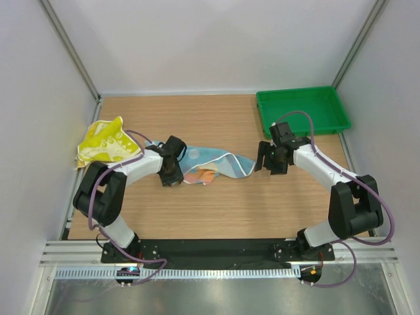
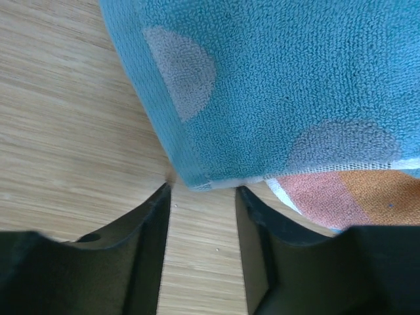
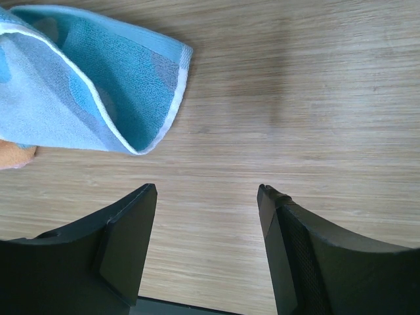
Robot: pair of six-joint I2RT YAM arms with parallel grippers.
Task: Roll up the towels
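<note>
Top external: one blue towel (image 1: 220, 165), one yellow towel (image 1: 105, 141).

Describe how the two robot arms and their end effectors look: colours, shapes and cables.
The left arm and right arm have white tubular links between black joints. A thin purple cable loops along each. The left end effector and right end effector each carry two black, curved fingers; one right finger shows a fine mesh texture.

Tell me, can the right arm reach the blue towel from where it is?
Probably yes. The right gripper is open, and one end of the blue towel lies just ahead of it, with only bare table between.
</note>
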